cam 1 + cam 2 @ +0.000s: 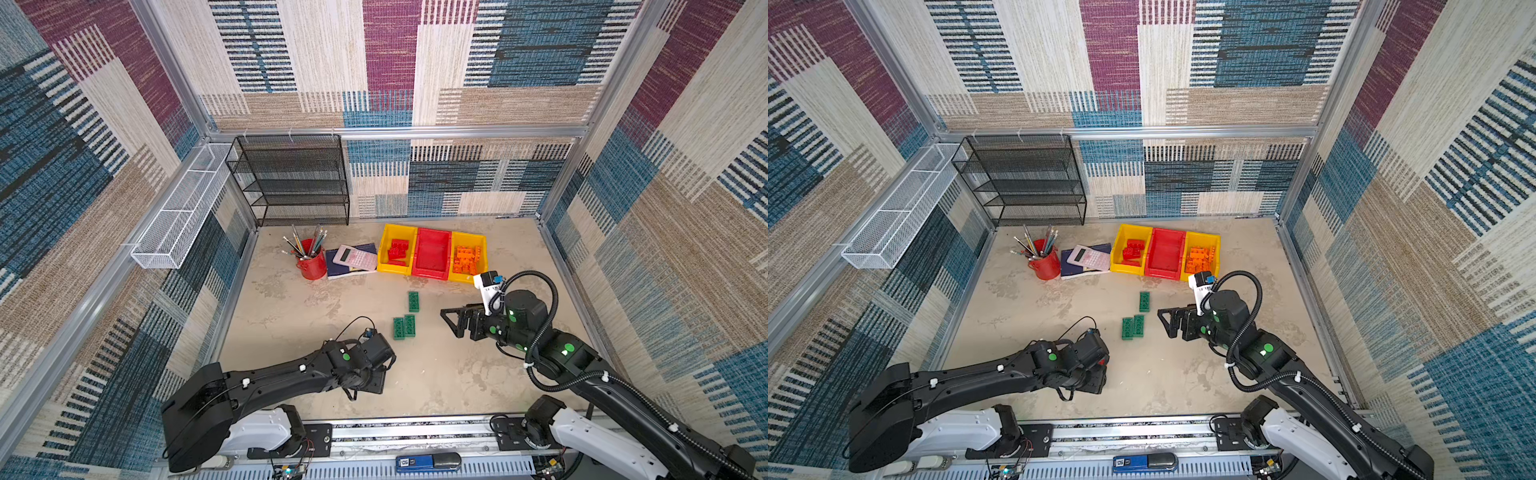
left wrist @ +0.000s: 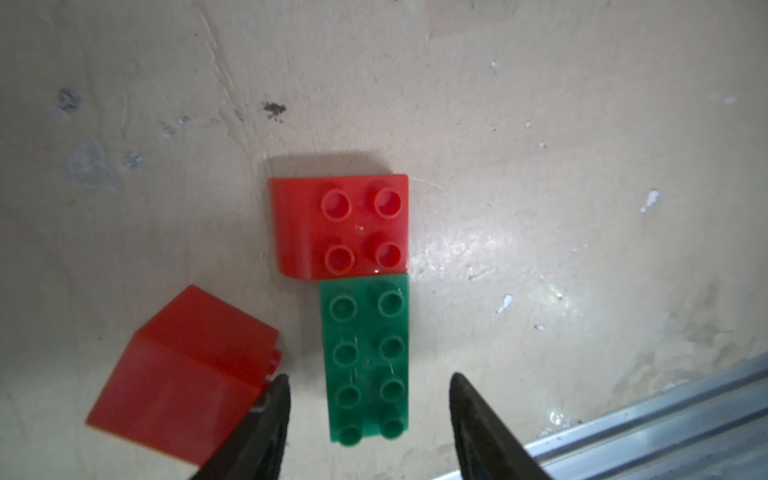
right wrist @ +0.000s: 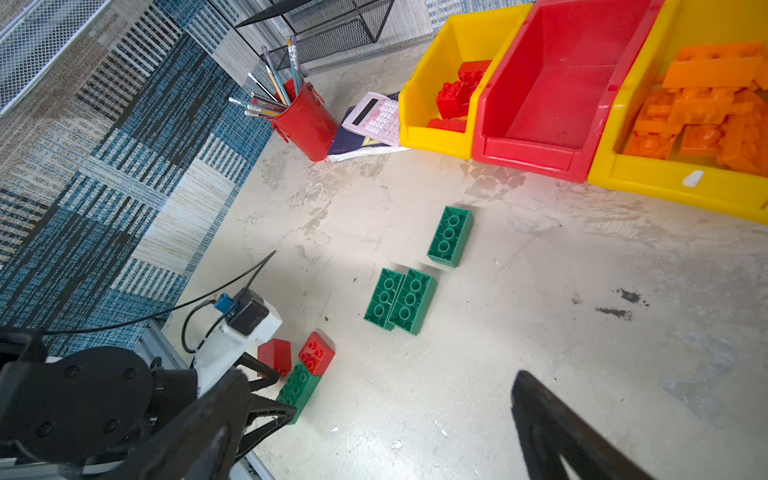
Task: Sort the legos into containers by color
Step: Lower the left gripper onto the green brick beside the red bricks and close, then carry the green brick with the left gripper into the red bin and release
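Trouble, if it comes, starts at the left gripper [image 2: 369, 376]. In the left wrist view we see it poised over a green eight-stud brick [image 2: 366, 324] that lies flat on the table [image 2: 540, 124] near the front rail [image 2: 665, 415]. Its jaws are about half open and straddle the brick's near end with a gap on each side, so it grips nothing yet. A red four-stud brick [image 2: 345, 226] sits against the green brick's far end; we cannot tell whether the two merely abut or are caught on each other. A second red brick [image 2: 178, 370], tipped on its side, lies just beside one finger.

We judge the step in hand to be the pick of that green brick. If the jaws shut slightly off line, that finger may shove the tipped red brick or pinch its corner, and the green one could twist or slip. If the red four-stud brick clings, it may ride along and fall into the wrong bin.

The right gripper [image 1: 456, 322] hangs spread wide and empty beside three more green bricks [image 1: 409, 326], which lie between the left gripper and the bins, so a carry towards the bins could meet it. Red bricks lie in the left yellow bin [image 1: 384, 253] and orange ones in the right yellow bin [image 1: 481, 243]. The red bin [image 1: 432, 272] between them is empty, so green presumably belongs there.
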